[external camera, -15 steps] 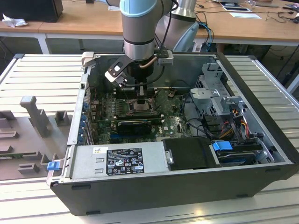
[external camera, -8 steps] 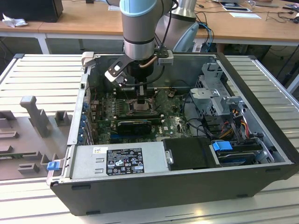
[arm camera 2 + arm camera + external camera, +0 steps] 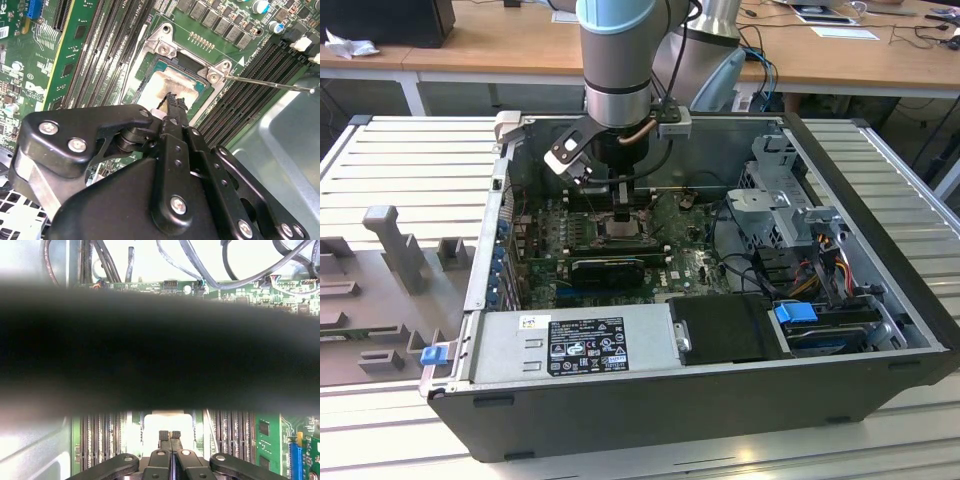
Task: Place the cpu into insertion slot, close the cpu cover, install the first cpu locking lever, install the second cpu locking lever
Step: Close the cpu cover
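The cpu [image 3: 175, 81], a pale silver-beige square, lies in the insertion slot [image 3: 144, 75] on the green board [image 3: 692, 266]. A grey metal frame with screws, the cpu cover [image 3: 162, 44], rims the chip; I cannot tell if it lies fully flat. A thin metal lever rod [image 3: 270, 83] sticks out from one corner of the socket. My gripper [image 3: 174, 100] is shut with nothing between its fingers, its tips directly over the chip. In the first wrist view the gripper [image 3: 170, 435] points at the bright chip [image 3: 167, 421]. In the exterior view the gripper [image 3: 623, 210] hangs over the socket [image 3: 623, 232].
Long black memory slots [image 3: 100, 45] flank the socket on both sides. The open case holds a power supply [image 3: 575, 345] at the front, a drive cage [image 3: 790, 215] and cables [image 3: 825, 260] on the exterior view's right. A grey fixture [image 3: 395, 245] stands outside the case.
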Controlling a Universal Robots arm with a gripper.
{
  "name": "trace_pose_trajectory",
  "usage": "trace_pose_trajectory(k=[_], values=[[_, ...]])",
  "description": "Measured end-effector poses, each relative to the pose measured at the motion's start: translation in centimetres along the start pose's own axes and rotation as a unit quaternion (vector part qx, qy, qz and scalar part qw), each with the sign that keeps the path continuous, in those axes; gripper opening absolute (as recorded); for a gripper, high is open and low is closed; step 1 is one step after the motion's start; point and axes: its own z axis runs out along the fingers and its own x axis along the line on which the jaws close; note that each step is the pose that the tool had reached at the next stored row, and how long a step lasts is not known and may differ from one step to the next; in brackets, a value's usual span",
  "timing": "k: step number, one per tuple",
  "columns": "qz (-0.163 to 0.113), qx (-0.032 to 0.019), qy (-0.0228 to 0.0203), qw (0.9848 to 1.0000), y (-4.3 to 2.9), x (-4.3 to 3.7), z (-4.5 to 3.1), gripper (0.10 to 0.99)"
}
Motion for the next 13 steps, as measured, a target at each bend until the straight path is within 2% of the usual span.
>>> trace_pose_trajectory(k=[13], values=[[0.001,0.0,0.0,1.0,0.03,0.01,-0.37,0.106]])
